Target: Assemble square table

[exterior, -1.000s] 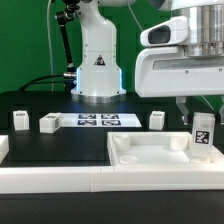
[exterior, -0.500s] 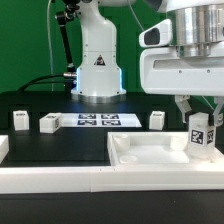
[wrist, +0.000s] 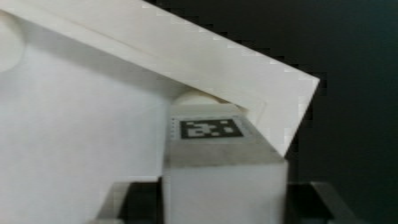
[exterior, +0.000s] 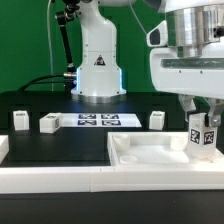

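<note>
The square tabletop (exterior: 150, 155) is a large white slab with a raised rim, lying at the front right in the exterior view. My gripper (exterior: 204, 118) is shut on a white tagged leg (exterior: 205, 137) and holds it upright over the slab's near right corner. In the wrist view the leg (wrist: 222, 150) stands between my dark fingers (wrist: 139, 202), with its tag facing the camera and the slab's corner (wrist: 267, 85) just beyond it. Three more legs lie on the black table: two at the exterior view's left (exterior: 19, 121) (exterior: 49, 124) and one near the middle (exterior: 157, 120).
The marker board (exterior: 100, 120) lies flat in front of the robot base (exterior: 98, 65). A long white rail (exterior: 60, 178) borders the table's front edge, with a white block (exterior: 3, 148) at the far left.
My gripper has kept holding the leg at the slab's near right corner. The other legs have not moved.
</note>
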Controlling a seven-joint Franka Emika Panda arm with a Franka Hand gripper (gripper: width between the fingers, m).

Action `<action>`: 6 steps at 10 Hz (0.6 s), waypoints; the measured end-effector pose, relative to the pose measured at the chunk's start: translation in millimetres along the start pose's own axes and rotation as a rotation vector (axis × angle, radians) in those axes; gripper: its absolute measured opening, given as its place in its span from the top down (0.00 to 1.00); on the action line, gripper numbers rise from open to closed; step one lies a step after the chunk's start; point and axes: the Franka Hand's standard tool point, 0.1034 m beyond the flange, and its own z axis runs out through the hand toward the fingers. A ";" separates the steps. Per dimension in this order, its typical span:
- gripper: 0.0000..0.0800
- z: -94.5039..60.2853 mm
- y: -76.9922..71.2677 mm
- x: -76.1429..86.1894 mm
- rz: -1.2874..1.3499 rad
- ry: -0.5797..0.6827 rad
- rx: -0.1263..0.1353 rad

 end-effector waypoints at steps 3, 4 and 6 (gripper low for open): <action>0.64 0.1 0.0 0.3 0.039 0.000 0.001; 0.53 0.2 0.3 0.5 -0.013 -0.001 -0.003; 0.32 -1.8 -0.1 1.9 -0.112 -0.003 -0.015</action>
